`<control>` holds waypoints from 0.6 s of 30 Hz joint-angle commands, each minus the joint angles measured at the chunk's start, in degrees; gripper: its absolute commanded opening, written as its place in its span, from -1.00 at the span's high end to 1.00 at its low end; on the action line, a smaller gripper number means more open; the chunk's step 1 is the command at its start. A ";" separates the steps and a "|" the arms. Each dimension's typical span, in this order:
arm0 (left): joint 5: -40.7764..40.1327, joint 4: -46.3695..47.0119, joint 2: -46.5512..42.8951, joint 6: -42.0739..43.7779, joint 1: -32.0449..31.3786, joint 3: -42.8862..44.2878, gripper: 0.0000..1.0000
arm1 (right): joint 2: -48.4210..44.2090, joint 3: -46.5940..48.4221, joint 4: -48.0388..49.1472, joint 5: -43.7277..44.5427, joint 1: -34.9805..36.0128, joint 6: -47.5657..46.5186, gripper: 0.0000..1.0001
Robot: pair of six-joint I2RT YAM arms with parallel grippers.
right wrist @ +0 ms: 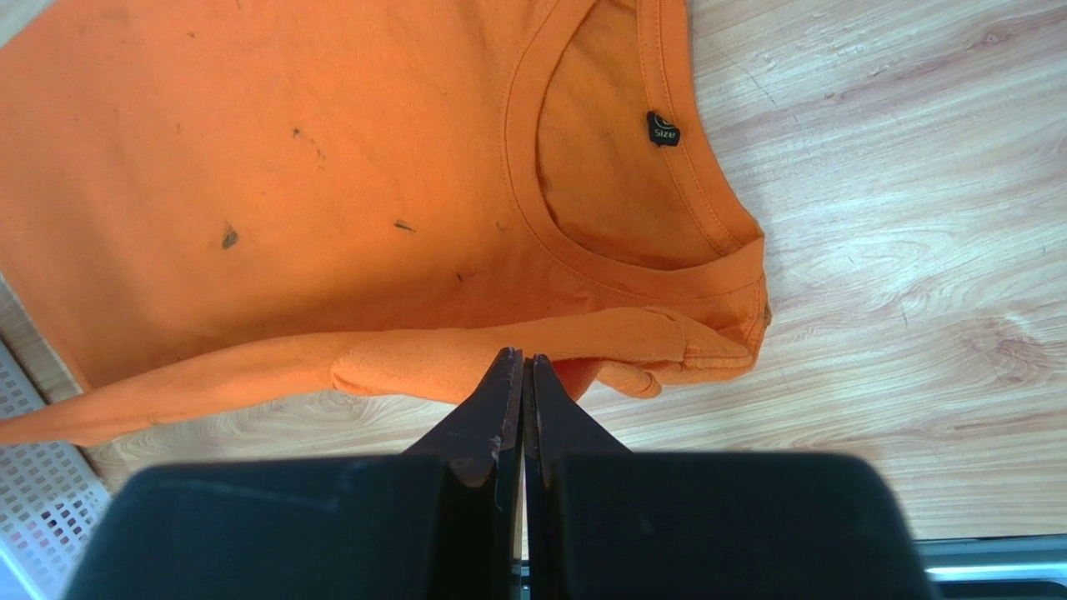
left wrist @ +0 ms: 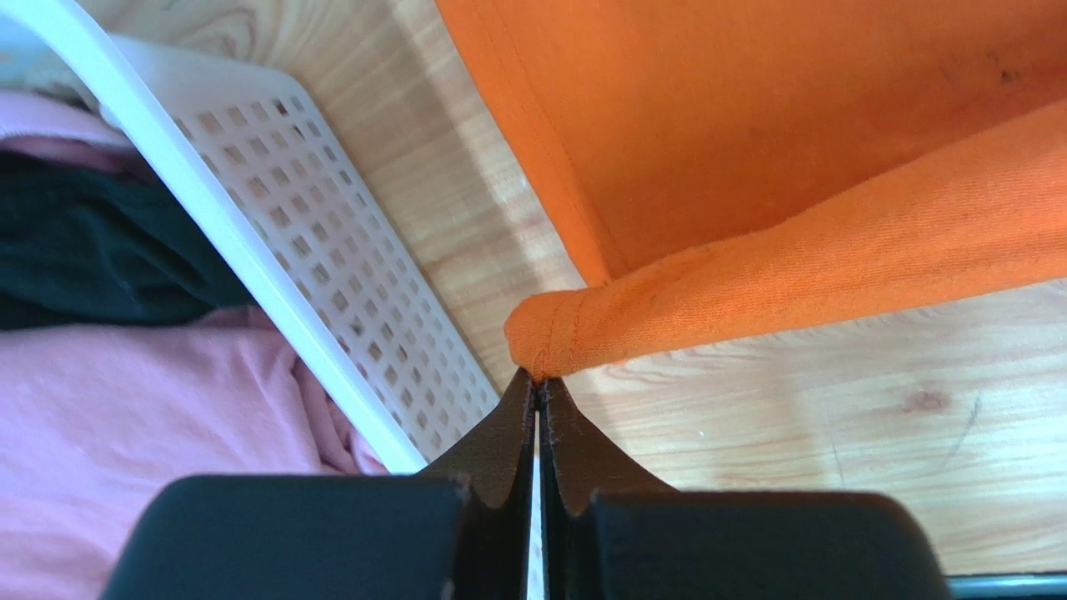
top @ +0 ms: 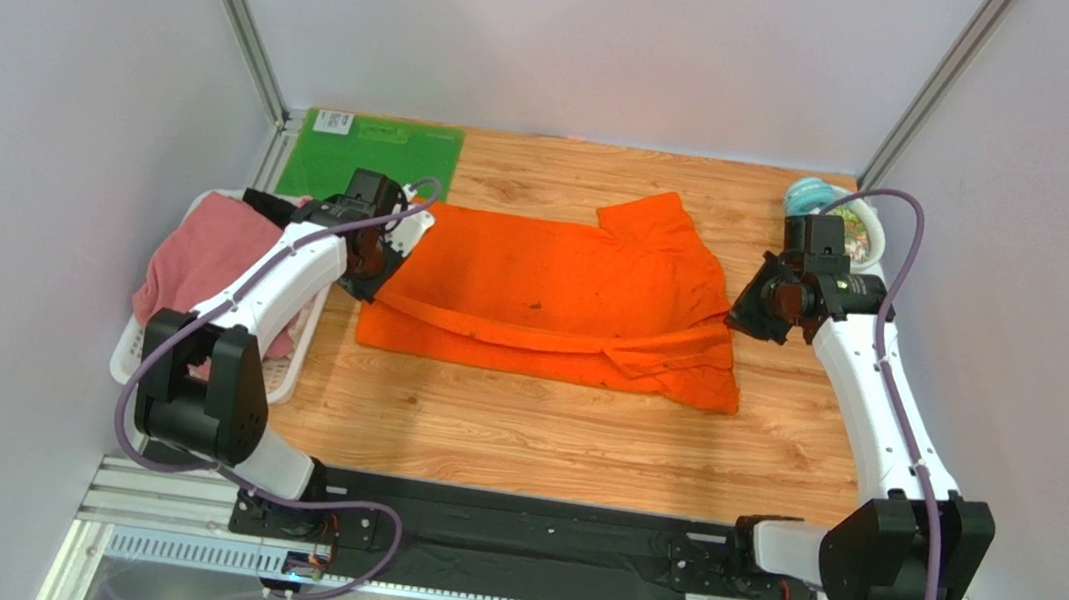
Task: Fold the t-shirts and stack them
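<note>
The bright orange t-shirt (top: 556,295) lies spread across the wooden table, its near edge folded over. My left gripper (top: 382,256) is shut on its left corner, which is pinched at the fingertips in the left wrist view (left wrist: 539,379). My right gripper (top: 748,310) is shut on the folded edge just below the collar, as the right wrist view (right wrist: 522,363) shows. The cloth band between them sags in the middle, as the top external view shows. The dusty pink t-shirt (top: 206,255) and the black t-shirt (top: 269,205) lie in the basket on the left.
A white perforated basket (top: 297,341) stands at the table's left edge, close beside my left gripper (left wrist: 313,250). A flat green mat (top: 361,152) lies at the back left. A teal cup (top: 811,196) and a bowl (top: 866,235) stand at the back right corner, behind my right wrist.
</note>
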 commanded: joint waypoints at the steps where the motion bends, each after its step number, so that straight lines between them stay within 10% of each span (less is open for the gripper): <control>1: -1.42 1.01 2.24 1.06 0.39 2.88 1.00 | 1.76 3.32 1.98 1.41 -0.55 -0.32 1.00; 18: -2.91 2.42 6.63 1.32 0.39 4.90 1.00 | 8.70 9.21 3.30 1.23 -1.35 -0.68 1.00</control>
